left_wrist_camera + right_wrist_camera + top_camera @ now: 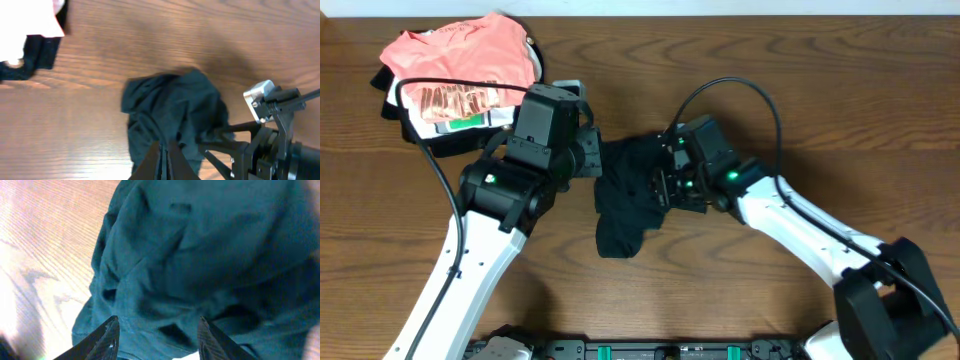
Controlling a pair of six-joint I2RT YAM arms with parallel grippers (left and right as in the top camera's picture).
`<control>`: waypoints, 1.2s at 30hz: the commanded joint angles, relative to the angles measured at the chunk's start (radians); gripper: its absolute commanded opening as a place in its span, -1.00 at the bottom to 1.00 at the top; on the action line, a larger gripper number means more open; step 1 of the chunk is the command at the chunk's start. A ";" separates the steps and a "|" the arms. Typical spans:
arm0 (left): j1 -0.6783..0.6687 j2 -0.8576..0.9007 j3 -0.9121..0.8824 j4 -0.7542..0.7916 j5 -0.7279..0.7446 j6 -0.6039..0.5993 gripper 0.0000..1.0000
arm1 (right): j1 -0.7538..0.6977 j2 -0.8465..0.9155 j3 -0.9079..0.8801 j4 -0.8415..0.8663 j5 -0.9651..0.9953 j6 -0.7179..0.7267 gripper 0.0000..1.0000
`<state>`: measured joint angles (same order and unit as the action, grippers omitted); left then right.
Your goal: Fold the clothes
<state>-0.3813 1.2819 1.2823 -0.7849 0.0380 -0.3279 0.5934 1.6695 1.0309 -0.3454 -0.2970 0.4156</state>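
At the left edge of the black garment (625, 195), found the left hand (162, 162) pressed together, held well above the cloth and pinching nothing. On the garment's right side, found the right hand (157, 320) spread, both fingers low over wrinkled fabric with cloth showing in the gap, nothing gripped so far as could be told.

Saw the garment lying crumpled on the bench (770, 80), between the two hands. Judged its long axis to run from the far side of the bench toward the robot's base, with a narrower tail trailing off the near end; not a clean line, given the bunching. Judged the right hand the nearer, with the left held well above it.

Reckoned the coming move to turn on exactly that: gripping the garment with the right hand alone and drawing it away to the far right, to spread it flat before any fold. Marked a risk of the right grip taking more than one layer. Noted no fold made yet.

Left of the garment and farther back, well apart from it, saw a salmon-pink shirt (460, 50) lying on a white folded garment (485, 118), no part of this job. Saw no container in any view.
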 commanded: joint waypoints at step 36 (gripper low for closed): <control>0.005 0.064 0.010 0.004 -0.042 0.012 -0.87 | -0.317 -0.135 0.355 -0.166 0.099 -0.293 -0.98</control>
<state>-0.3813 1.3392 1.2823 -0.7815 -0.0257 -0.3168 0.3313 1.5768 1.3258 -0.4736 -0.2096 0.2314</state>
